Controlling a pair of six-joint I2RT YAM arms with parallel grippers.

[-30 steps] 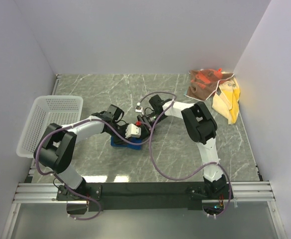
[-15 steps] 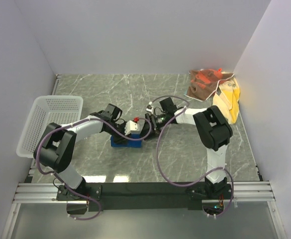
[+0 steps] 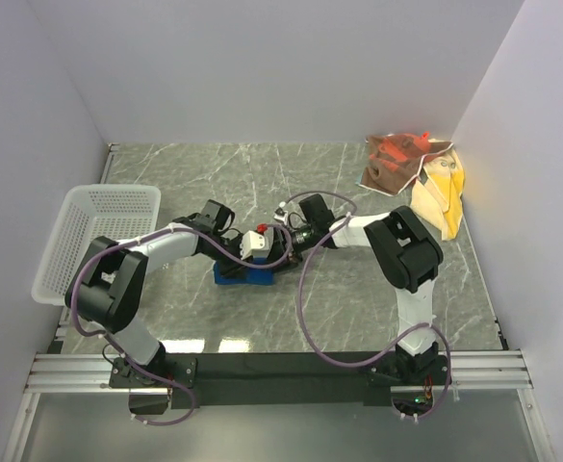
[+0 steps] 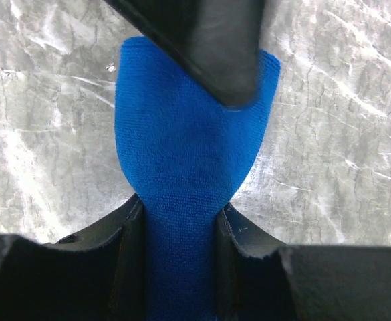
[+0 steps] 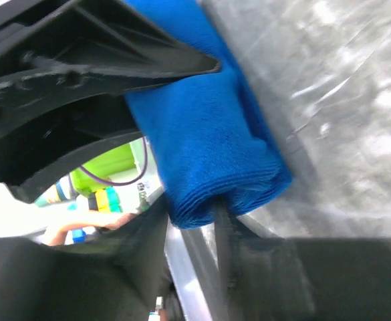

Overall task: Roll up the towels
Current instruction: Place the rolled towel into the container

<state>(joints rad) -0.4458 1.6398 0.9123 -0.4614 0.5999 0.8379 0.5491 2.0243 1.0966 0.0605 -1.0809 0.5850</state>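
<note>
Near the middle of the desk [image 3: 358, 298], slightly left: a rolled blue towel [image 3: 238, 275]. Clamped around its middle by the left end effector [image 4: 178, 208], squeezed narrow between its fingers. Met at one end by the right end effector [image 5: 190, 221], astride the roll's edge; cannot tell whether gripping or merely touching. Heaped in the far right corner, touching: brown-and-orange patterned towel [image 3: 392, 162] and yellow towel [image 3: 443, 197].
</note>
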